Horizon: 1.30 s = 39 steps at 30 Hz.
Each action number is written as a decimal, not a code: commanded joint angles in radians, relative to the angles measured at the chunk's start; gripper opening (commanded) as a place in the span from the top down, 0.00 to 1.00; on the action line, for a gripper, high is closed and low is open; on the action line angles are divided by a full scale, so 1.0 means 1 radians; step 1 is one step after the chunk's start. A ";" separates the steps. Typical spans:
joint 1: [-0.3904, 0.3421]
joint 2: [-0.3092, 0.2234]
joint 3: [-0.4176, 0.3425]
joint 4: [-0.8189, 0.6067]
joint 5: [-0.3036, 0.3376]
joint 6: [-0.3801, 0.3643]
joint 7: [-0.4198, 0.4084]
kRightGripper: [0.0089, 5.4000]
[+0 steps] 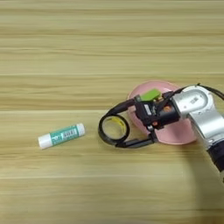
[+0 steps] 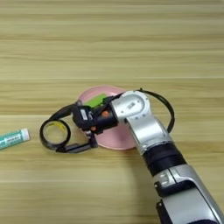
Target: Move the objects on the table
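A black tape roll with a yellow-green inside is held by my right gripper just above the wooden table, just left of the pink plate. My right gripper reaches in from the right, closed on the tape roll, with one black finger along the ring's far rim and the other along its near rim. They touch it. The same gripper straddles the tape roll in the right eye view. A white glue stick with a teal-green label lies on its side further left, apart from the gripper, and is cut by the picture's edge as the glue stick.
A pink oval plate sits under my wrist, with a small green block on its far side. My silver forearm crosses the plate's right side, a black cable looping beside it.
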 commanded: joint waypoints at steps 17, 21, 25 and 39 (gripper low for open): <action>-0.077 0.015 0.102 0.075 -0.128 -0.129 -0.068 0.25; -0.080 0.014 0.105 0.092 -0.136 -0.139 -0.074 0.25; -0.090 0.014 0.110 0.125 -0.153 -0.153 -0.085 0.25; -0.115 0.021 0.117 0.199 -0.167 -0.188 -0.115 0.02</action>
